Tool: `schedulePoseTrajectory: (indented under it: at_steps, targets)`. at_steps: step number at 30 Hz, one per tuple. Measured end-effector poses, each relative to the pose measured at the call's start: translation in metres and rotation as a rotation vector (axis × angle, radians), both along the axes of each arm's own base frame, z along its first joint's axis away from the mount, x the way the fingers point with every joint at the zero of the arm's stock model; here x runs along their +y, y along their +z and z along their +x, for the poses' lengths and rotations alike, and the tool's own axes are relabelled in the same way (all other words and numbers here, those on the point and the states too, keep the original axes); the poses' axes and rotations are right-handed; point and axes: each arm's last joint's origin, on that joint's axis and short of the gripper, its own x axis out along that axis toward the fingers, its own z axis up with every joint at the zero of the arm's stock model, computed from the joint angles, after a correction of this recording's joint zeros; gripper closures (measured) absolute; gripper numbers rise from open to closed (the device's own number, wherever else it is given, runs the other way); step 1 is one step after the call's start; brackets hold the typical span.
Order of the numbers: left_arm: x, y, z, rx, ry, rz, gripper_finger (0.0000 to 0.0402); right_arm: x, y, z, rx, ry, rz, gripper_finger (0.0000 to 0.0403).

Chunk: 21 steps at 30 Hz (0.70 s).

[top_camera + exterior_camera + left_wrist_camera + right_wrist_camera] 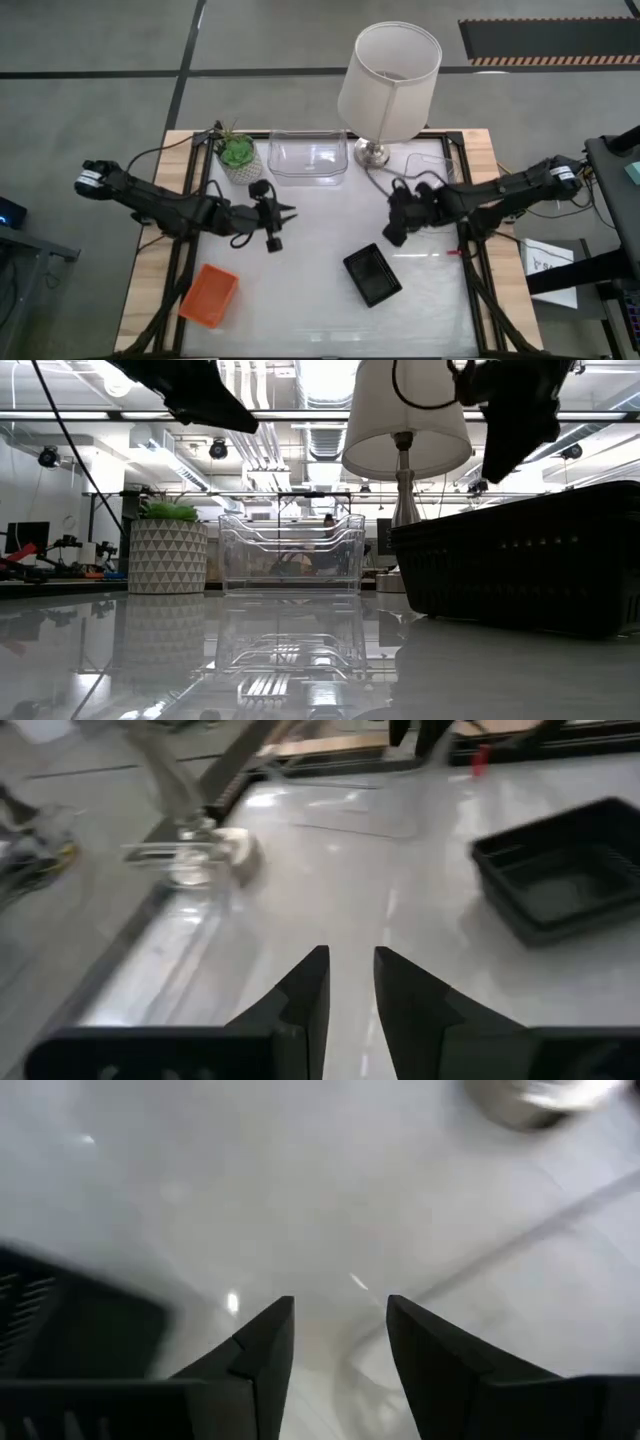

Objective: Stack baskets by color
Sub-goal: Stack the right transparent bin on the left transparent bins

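Observation:
An orange mesh basket (pixel 208 295) lies at the table's near left. A black mesh basket (pixel 372 274) (pixel 530 560) sits near the middle front. A clear basket (pixel 308 158) stands at the far middle; in the low view (pixel 290 550) it shows more than one nested rim. My left gripper (pixel 288 212) (pixel 350 975) hovers left of centre, nearly closed, with nothing between its fingers, pointing toward the black basket (pixel 565 880). My right gripper (pixel 391 237) (pixel 340 1330) hangs open above bare table just beyond the black basket (pixel 60 1330), slanting down.
A white lamp (pixel 388 80) stands at the far right of centre, its base (pixel 215 850) and cord on the table. A potted green plant (pixel 237 155) (pixel 165 555) stands left of the clear basket. Bare table lies between the two grippers.

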Motion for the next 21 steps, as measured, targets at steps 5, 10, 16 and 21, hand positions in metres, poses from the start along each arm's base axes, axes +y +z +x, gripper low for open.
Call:
schedulePoseTrajectory:
  at_steps: [5,10,16,21]
  targets:
    - [0.005,0.002,-0.001,0.008,0.048,0.087,0.0337,-0.027,0.005,-0.006,0.150,0.082,0.010,0.0229]
    - [0.005,0.002,-0.002,0.019,0.038,0.111,0.0337,-0.029,0.004,-0.017,0.305,0.453,0.155,0.0210]
    - [0.006,0.002,-0.003,0.042,0.017,0.158,0.0337,-0.027,0.005,-0.020,0.301,0.362,0.258,0.0207]
    - [0.006,0.002,-0.003,0.058,-0.001,0.200,0.0337,-0.023,-0.002,-0.027,0.364,0.387,0.244,0.0207]
